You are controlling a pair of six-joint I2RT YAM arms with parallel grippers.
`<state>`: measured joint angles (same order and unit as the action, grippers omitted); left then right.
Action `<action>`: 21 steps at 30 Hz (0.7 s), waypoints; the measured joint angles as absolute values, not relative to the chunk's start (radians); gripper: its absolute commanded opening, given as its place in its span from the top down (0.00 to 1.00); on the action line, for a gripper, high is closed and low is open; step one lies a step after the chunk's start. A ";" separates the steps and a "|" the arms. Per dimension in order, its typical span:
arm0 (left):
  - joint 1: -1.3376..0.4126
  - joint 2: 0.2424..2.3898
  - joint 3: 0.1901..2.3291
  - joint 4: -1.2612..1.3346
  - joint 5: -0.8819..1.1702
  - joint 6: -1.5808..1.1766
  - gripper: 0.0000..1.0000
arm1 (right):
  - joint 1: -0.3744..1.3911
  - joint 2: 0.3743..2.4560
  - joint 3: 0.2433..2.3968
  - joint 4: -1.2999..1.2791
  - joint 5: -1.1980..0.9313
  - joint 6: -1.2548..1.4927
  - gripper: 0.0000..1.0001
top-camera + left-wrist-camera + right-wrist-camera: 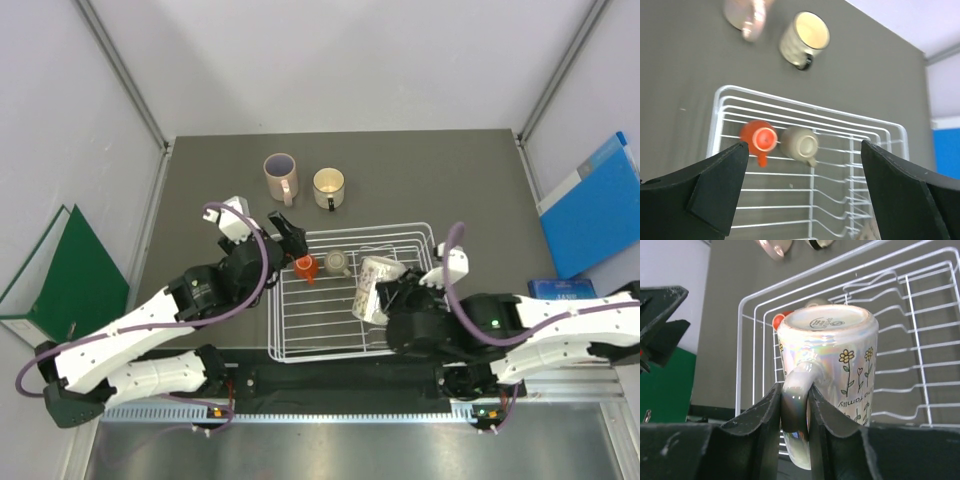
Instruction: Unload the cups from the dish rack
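Note:
The white wire dish rack (274, 322) lies in the table's middle. A small red-orange cup (305, 267) and a small tan cup (338, 262) sit upside down in its far left part. My left gripper (291, 236) is open and empty, hovering over the rack (716, 114) near the red-orange cup (759, 138) and the tan cup (799, 143). My right gripper (796, 405) is shut on the handle of a cream flower-printed mug (830, 340), held base-up and tilted over the rack (740, 335); the mug also shows in the top view (372, 286).
A pinkish-beige mug with purple inside (281, 175) and a speckled mug with a dark handle (329, 186) stand on the table beyond the rack. A green folder (70, 270) lies left, a blue folder (592, 205) and a blue box (565, 288) right.

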<state>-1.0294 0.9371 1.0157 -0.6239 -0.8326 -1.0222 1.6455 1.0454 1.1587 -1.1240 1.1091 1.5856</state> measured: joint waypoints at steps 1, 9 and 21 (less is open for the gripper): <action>-1.029 0.925 1.005 -0.604 -0.810 -1.019 0.01 | 1.632 0.999 1.123 -1.075 1.109 1.545 1.00; -1.029 0.879 0.973 -0.442 -0.574 -1.047 0.01 | 1.486 0.797 0.956 -0.669 1.067 1.156 1.00; -1.029 0.824 0.813 -0.121 -0.339 -1.215 0.27 | 1.277 0.907 0.956 -0.334 0.871 0.869 1.00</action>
<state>-1.0290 0.8242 0.8127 -0.1215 -0.3389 -1.2152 1.2774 0.9070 0.9558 -0.3340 0.8707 0.8688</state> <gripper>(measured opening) 0.693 0.236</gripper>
